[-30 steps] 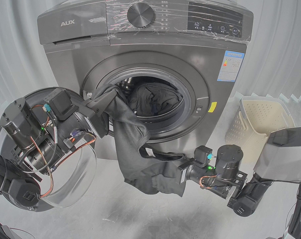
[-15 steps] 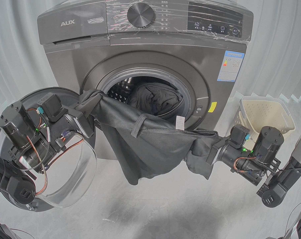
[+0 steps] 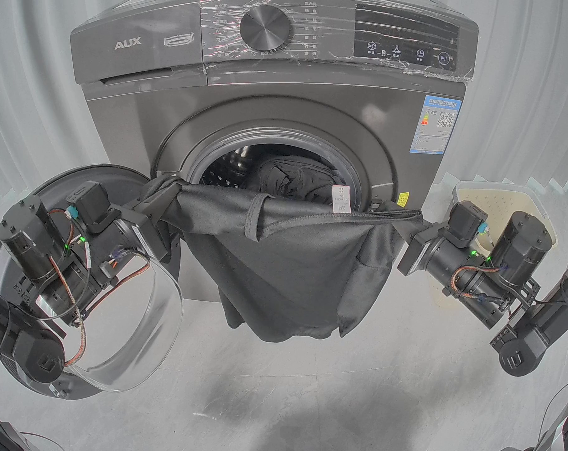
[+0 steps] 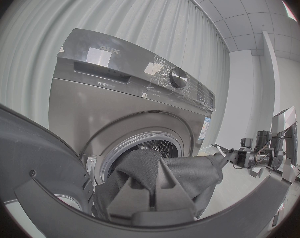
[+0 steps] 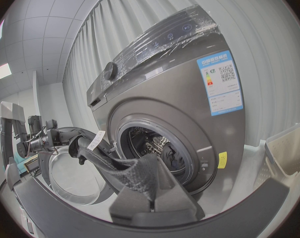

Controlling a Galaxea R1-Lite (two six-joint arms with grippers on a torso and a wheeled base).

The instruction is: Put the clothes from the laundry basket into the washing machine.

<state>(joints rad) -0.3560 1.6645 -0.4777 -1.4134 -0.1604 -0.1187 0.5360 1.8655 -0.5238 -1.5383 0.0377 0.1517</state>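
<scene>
A dark grey garment point(image 3: 290, 264) hangs stretched between my two grippers, level with the lower half of the washing machine's point(image 3: 271, 133) round opening. My left gripper point(image 3: 153, 202) is shut on its left end, beside the open door point(image 3: 114, 295). At the right, my right gripper point(image 3: 410, 225) is shut on the other end. A white label point(image 3: 341, 198) shows on the top hem. More dark clothing point(image 3: 293, 180) lies inside the drum. In the left wrist view the fingers point(image 4: 176, 195) pinch the garment point(image 4: 189, 172); the right wrist view shows the same on its cloth point(image 5: 136, 172).
A cream laundry basket point(image 3: 515, 198) stands on the floor to the right of the machine, partly behind my right arm. The open glass door juts out at the left. Bare grey floor lies in front of the machine.
My right gripper has risen from low near the floor up and to the right, pulling the garment taut across the opening. My left gripper has drawn a little left.
</scene>
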